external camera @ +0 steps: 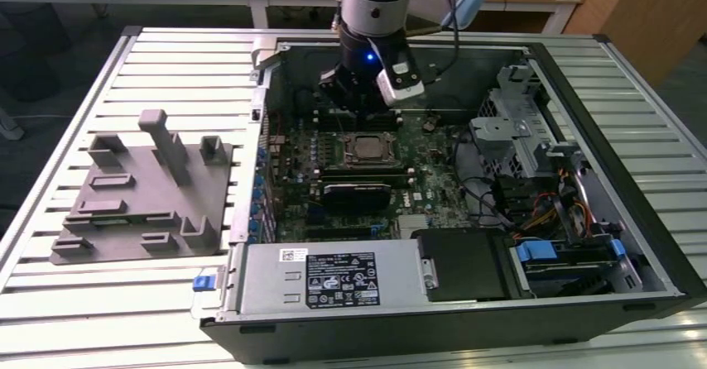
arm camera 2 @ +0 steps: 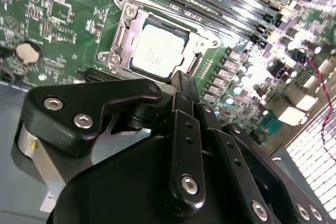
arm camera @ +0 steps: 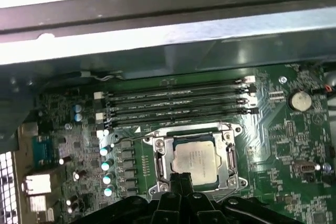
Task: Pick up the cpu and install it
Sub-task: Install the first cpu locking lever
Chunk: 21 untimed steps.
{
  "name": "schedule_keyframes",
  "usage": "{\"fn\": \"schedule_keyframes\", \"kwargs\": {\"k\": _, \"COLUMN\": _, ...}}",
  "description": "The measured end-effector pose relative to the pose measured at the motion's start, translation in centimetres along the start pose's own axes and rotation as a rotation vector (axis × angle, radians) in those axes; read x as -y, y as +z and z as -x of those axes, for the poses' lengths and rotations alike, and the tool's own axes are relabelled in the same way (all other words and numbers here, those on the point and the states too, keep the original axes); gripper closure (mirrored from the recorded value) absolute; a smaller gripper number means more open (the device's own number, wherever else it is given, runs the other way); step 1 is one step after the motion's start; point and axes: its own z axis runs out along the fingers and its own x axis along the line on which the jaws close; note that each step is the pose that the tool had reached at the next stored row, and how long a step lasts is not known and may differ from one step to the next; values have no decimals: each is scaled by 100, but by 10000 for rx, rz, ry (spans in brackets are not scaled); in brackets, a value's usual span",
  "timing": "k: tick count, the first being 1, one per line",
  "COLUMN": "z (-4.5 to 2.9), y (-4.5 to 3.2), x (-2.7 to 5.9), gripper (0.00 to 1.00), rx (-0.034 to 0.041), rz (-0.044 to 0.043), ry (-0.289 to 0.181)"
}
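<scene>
The cpu (external camera: 363, 148) lies flat inside the silver-framed socket (arm camera: 157, 156) on the green motherboard, its silver top facing up. In both wrist views the cpu (arm camera 2: 157, 51) (arm camera: 197, 157) sits level in the frame with nothing gripping it. My gripper (external camera: 356, 108) hangs inside the open computer case just behind the socket, a little above the board. Its black fingers are pressed together, their tips (arm camera 2: 181, 80) (arm camera: 181, 178) close over the cpu's near edge. Nothing is held between them.
A grey plastic fixture block (external camera: 144, 195) stands on the slatted table at the exterior view's left. Inside the case are memory slots (arm camera: 173, 106), a power supply (external camera: 331, 278), a metal drive cage (external camera: 519, 129) and loose cables (external camera: 531, 212). The case wall (arm camera: 157, 35) runs behind the board.
</scene>
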Motion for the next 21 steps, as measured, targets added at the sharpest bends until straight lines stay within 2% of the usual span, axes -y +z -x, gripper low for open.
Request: {"fn": "schedule_keyframes", "kwargs": {"k": 21, "z": 0, "y": 1, "x": 0, "gripper": 89, "rx": -38, "rz": -33, "ry": -1657}}
